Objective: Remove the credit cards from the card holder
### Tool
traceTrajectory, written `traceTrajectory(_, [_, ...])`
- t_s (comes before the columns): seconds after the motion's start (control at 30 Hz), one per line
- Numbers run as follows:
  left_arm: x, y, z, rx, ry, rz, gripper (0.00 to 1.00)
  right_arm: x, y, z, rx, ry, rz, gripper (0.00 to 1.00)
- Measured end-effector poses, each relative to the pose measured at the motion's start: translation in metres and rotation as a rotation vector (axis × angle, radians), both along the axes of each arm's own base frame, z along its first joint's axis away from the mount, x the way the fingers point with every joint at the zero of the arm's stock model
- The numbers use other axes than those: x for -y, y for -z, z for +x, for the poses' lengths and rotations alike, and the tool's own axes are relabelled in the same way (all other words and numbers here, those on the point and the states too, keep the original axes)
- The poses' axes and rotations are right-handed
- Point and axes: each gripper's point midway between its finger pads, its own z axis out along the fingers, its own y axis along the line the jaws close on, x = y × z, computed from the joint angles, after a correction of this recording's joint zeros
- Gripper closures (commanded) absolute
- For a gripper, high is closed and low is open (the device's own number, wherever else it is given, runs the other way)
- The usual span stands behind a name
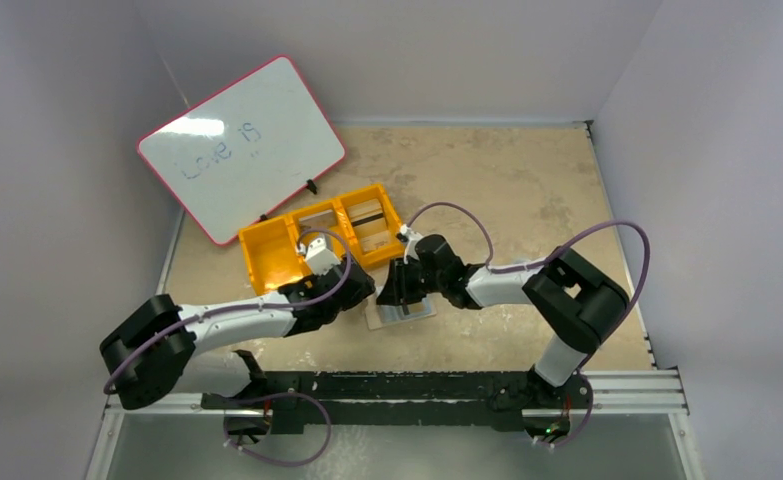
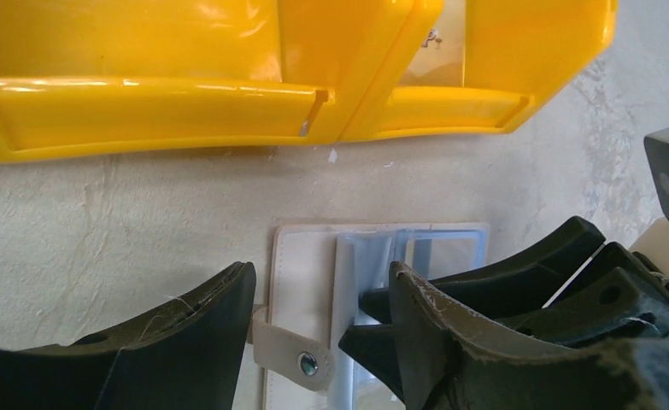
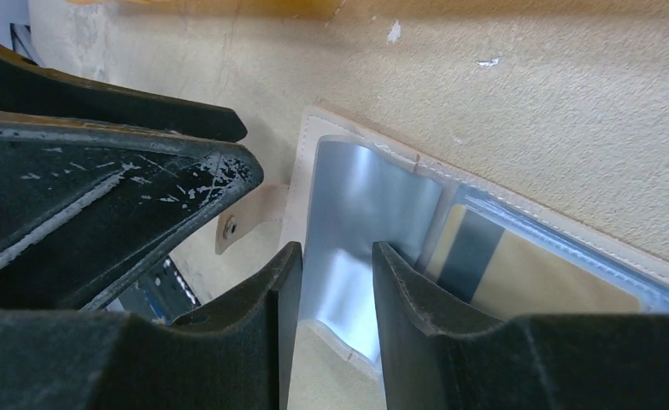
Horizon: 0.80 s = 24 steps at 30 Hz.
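Observation:
The card holder [image 1: 403,313] lies open on the table between both grippers. In the left wrist view its pale outer panel [image 2: 301,273], snap strap [image 2: 301,359] and a raised light-blue inner flap [image 2: 360,265] show. A tan credit card [image 3: 527,278] with a dark stripe sits in the holder's other pocket. My left gripper [image 2: 320,273] is open low over the strap-side panel. My right gripper [image 3: 335,252] stands narrowly open, the raised blue flap [image 3: 356,205] in its gap; its fingers [image 2: 484,295] reach the flap from the right.
The yellow three-compartment bin [image 1: 317,240] stands just beyond the holder, its front wall [image 2: 228,111] close ahead of my left gripper. A pink-rimmed whiteboard [image 1: 242,145] leans at the back left. Walls close in the table on three sides.

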Motion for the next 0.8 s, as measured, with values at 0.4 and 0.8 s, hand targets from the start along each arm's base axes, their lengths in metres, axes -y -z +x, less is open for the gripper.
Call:
traceTrajectory(0.4, [0.015, 0.027, -0.002, -0.093, 0.026, 0.032, 0.70, -0.003, 0.000, -0.003, 0.008, -0.023, 0.034, 0.61])
traceTrajectory(0.8, [0.013, 0.038, 0.007, -0.106, 0.012, 0.106, 1.00, 0.009, -0.012, -0.018, -0.009, -0.029, 0.038, 0.54])
